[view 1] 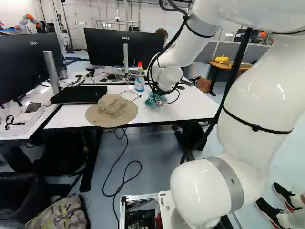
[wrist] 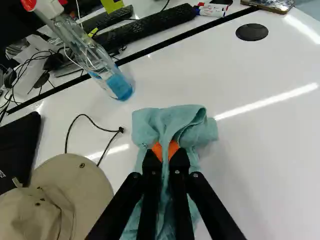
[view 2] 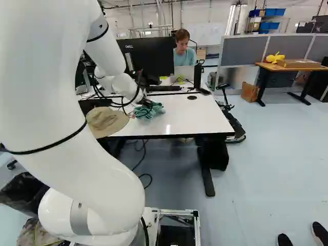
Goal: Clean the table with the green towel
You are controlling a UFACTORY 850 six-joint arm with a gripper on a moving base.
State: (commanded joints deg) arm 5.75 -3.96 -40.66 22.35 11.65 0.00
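Black two-fingered, orange-padded tool [wrist: 166,151] clamped on teal-green cloth towel [wrist: 172,117]. Towel bunched on glossy white surface [wrist: 240,165], ahead of and beneath fingertips, long axis in line with fingers.

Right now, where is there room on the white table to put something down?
On the bare tabletop between the green towel, the round black disc and the near edge. It's crowded around the hat, bottle and black cord.
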